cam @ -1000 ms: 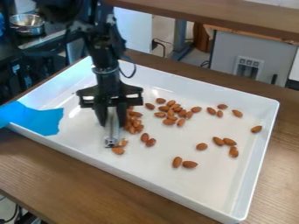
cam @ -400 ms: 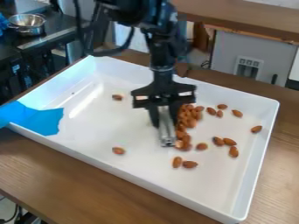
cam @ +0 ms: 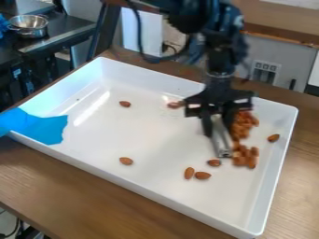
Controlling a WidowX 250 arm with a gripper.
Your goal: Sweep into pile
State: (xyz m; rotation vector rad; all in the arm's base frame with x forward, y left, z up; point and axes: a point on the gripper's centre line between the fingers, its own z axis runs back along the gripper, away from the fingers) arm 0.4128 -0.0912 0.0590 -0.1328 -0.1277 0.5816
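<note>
The gripper (cam: 217, 130) has moved toward the view's right side of the white tray (cam: 156, 140), bringing along a bunch of almonds (cam: 242, 125).
Its fingers pinch a silvery metal tool (cam: 220, 140); the brown almonds crowd just beside it, blurred, near the tray's right wall, while others lie scattered, two side by side near the front wall (cam: 196, 207).
</note>
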